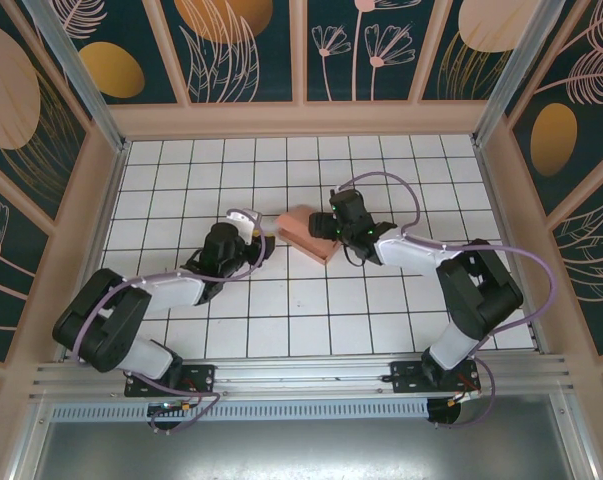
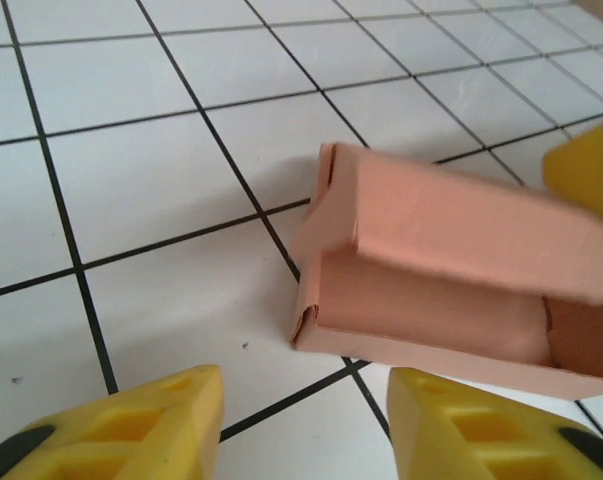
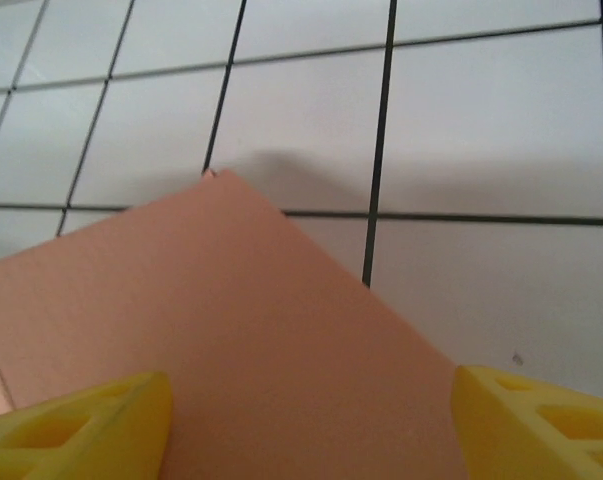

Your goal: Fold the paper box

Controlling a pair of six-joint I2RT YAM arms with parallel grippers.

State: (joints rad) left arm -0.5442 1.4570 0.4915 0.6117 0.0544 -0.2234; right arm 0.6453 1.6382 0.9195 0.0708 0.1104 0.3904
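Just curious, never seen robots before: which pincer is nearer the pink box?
Right. The right pincer is over the box; the left pincer sits just short of its left end, not touching.

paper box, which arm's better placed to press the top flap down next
Probably right: the right gripper straddles the paper box from above, open, while the left gripper hangs open short of its end.

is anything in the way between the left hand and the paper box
Nothing visible does. In the left wrist view, just bare white tile lies between the open left hand and the near edge of the paper box. The right hand is at the box's far side, not in that gap.
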